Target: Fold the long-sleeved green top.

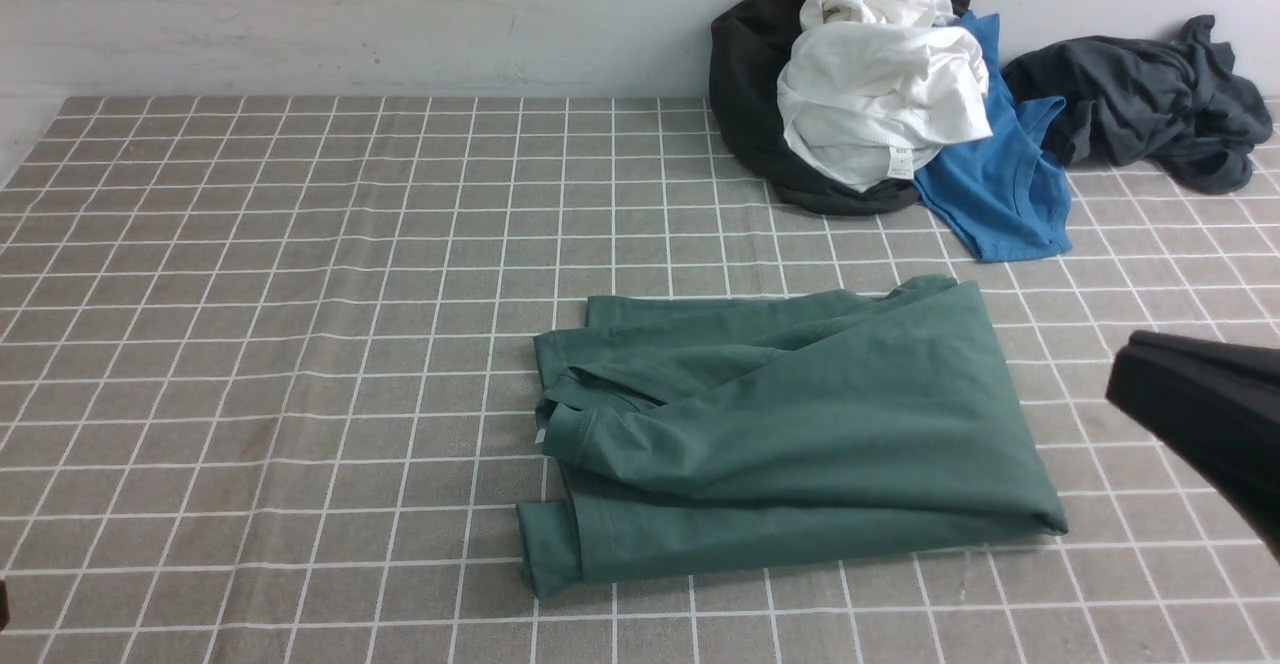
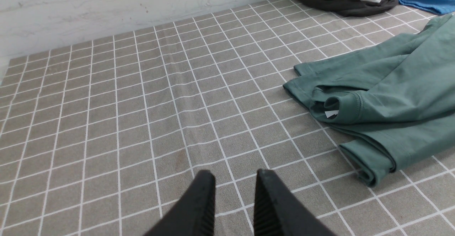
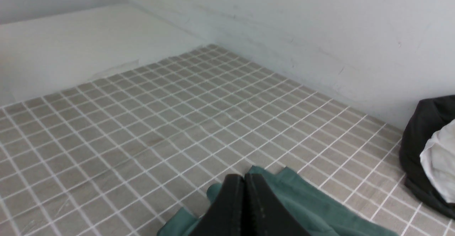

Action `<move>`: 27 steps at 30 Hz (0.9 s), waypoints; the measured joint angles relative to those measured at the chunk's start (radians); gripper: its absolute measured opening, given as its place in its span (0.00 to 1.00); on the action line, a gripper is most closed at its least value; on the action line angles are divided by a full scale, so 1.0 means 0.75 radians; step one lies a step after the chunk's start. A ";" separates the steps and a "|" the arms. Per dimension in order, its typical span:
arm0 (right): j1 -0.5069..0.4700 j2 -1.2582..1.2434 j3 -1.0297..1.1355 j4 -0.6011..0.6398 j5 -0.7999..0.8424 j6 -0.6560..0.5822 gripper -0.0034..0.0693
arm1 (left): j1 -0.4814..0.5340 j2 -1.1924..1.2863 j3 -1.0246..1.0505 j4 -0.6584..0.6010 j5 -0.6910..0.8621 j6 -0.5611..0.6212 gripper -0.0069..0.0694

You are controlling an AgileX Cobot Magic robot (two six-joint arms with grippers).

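Left gripper (image 2: 233, 197): seen in the left wrist view, its two black ribbed fingers (image 2: 202, 207) stand a narrow gap apart with nothing between them, above bare checked cloth. The front view shows only a dark sliver of this arm at the lower left edge.

Right gripper (image 3: 244, 207): in the right wrist view the jaws are pressed together, tip to tip, with no fabric caught between them. They hang to the right of the green top (image 3: 284, 200). In the front view the right arm (image 1: 1200, 414) enters as a black shape from the right edge, just beside the garment's right side; whether it touches the fabric cannot be told.

Green top (image 1: 790, 434): lies folded on the table, right of centre and toward the near edge. One sleeve runs diagonally across the upper layer, its cuff (image 1: 565, 434) pointing to the left; a second cuff (image 1: 548, 549) juts out at the near left corner. A small white label (image 2: 331, 113) shows at the neckline in the left wrist view.

Table (image 1: 250, 344): covered by a grey-brown cloth with a white grid.

Background: against the far wall, a heap of a black garment (image 1: 745, 94), a white garment (image 1: 880, 94) and a blue shirt (image 1: 1000, 184); a dark grey garment (image 1: 1150, 94) lies to their right, well apart from the green top.
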 joint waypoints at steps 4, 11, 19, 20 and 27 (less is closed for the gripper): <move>-0.236 -0.202 0.303 0.096 -0.239 0.004 0.03 | 0.000 0.000 0.000 0.000 -0.003 0.000 0.29; -0.661 -0.564 0.669 0.116 -0.291 0.021 0.03 | 0.000 0.000 0.000 0.000 -0.003 0.000 0.29; -0.970 -0.753 0.763 -0.053 -0.023 0.274 0.03 | 0.000 0.000 0.000 0.000 -0.004 0.000 0.29; -0.971 -0.753 0.763 -0.083 0.022 0.319 0.03 | 0.000 0.000 0.000 0.000 -0.005 0.000 0.29; -0.953 -0.753 0.762 -0.184 0.140 0.462 0.03 | 0.000 0.000 0.000 0.000 -0.005 0.000 0.29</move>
